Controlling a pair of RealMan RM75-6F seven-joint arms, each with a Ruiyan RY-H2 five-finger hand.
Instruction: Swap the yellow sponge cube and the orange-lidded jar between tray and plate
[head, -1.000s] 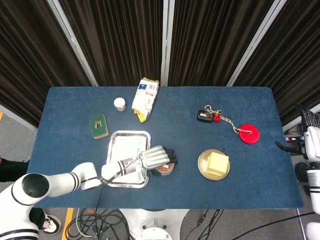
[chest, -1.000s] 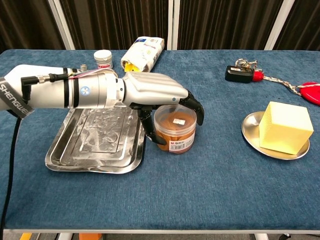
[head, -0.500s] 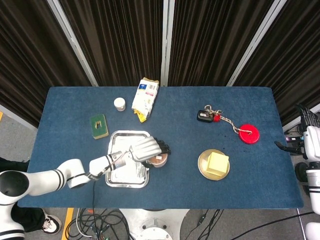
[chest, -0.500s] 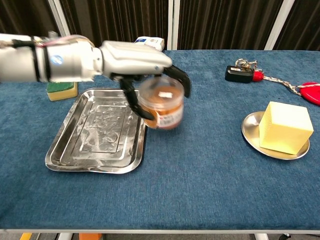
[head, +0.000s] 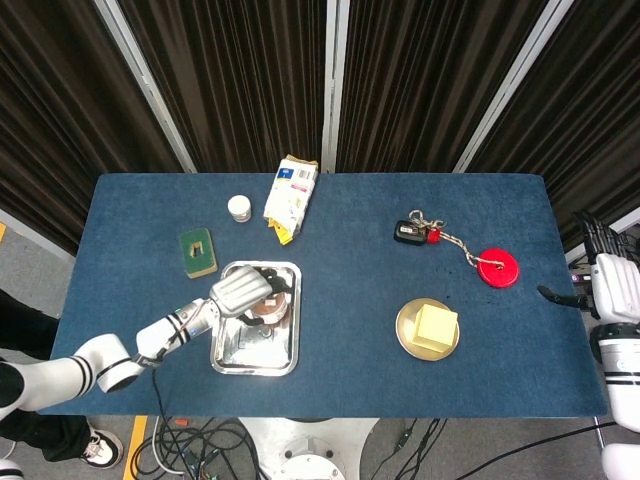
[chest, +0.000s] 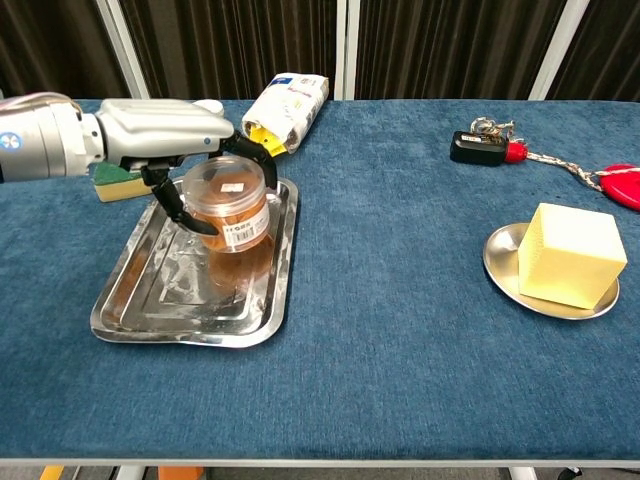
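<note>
My left hand (head: 240, 290) (chest: 165, 125) grips the orange-lidded jar (head: 270, 308) (chest: 228, 205) from above and holds it slightly tilted just over the steel tray (head: 245, 355) (chest: 150, 310); its reflection shows in the tray floor. The yellow sponge cube (head: 436, 324) (chest: 572, 253) sits on the small round plate (head: 408, 338) (chest: 500, 262) at the right. My right hand (head: 603, 283) stays off the table's right edge, holding nothing, fingers apart; the chest view does not show it.
A green-and-yellow scrub sponge (head: 197, 252) (chest: 120, 180) lies just left of the tray. Behind it are a small white pot (head: 239, 208) (chest: 206, 117) and a snack bag (head: 290, 190) (chest: 287, 107). A key fob with keys (head: 415, 232) (chest: 482, 146) and a red disc (head: 497, 268) lie at the back right.
My left hand lifted the jar off the cloth beside the tray's right edge and carried it left, over the tray. The right hand barely moved.
</note>
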